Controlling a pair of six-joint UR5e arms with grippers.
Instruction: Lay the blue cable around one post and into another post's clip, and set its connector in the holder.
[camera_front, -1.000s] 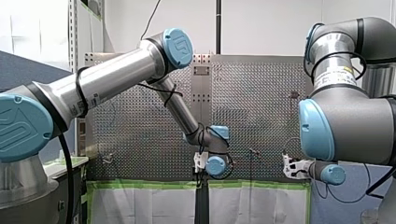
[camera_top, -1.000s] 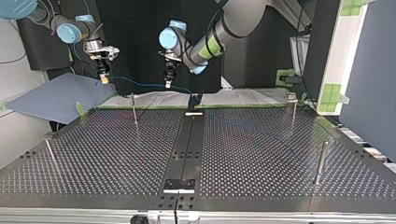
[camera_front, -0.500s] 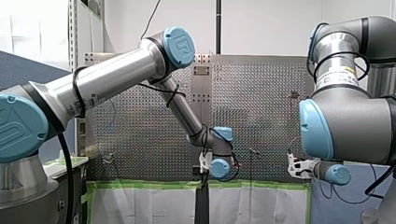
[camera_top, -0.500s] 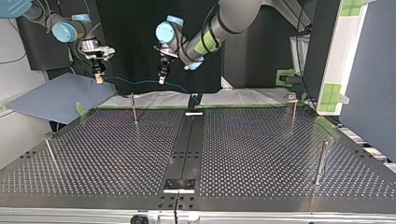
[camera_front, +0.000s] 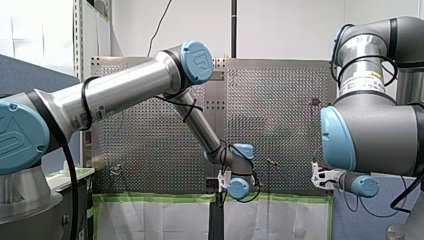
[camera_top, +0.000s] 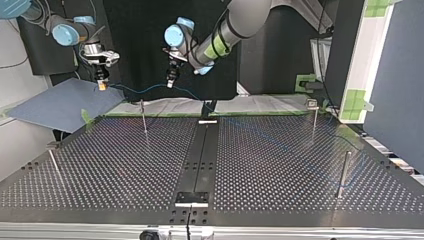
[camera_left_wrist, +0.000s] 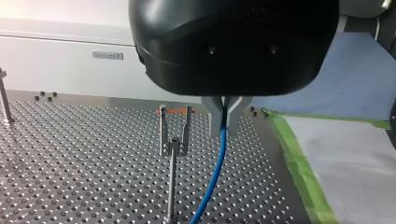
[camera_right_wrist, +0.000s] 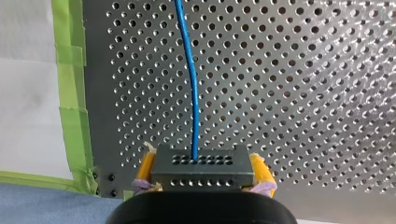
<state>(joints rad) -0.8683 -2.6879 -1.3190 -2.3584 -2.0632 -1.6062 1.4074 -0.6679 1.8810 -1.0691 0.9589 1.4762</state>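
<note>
Risk: sagging thin blue cable (camera_left_wrist: 217, 163) may snag forked metal post (camera_left_wrist: 173, 144) | left gripper (camera_left_wrist: 225, 116) pinches it | right gripper (camera_right_wrist: 201, 161) clamps dark connector (camera_right_wrist: 201, 170)

4 thin posts (camera_top: 143, 117) well apart on the table (camera_top: 280, 170), wide gaps between

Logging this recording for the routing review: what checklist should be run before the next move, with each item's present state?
1. Grip on the connector: ok, clamped between the yellow pads of my right gripper.
2. Grip on the blue cable: ok, the jaws of my left gripper are shut on it.
3. Cable in the clip post: not ok, it hangs beside the post, apart from it.
4. Cable around a post: cannot tell, its far run is too faint in the top view.
5. Connector in its holder: not ok, it is in my right gripper.
</note>
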